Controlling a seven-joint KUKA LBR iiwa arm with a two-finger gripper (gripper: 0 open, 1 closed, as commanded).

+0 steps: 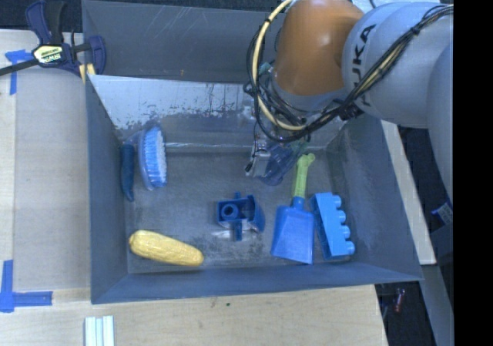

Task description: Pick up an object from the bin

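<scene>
Lettering: black "KU" legible on the grey arm link (363, 38); the rest is hidden by cables. The arm bends down under its orange wrist cover (312, 44), with the gripper (259, 161) low in the bin (104, 206); clenched or released cannot be told. A dull blue object (277, 171) lies right at the gripper's tip, with the green-handled blue shovel (295, 233) just beside it.

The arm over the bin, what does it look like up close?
The arm is a thick, rounded tube in pale grey with dark KUKA lettering. An orange dome-shaped cover caps its wrist, with yellow and black cables looped around it, and a small silvery gripper beneath.
</scene>
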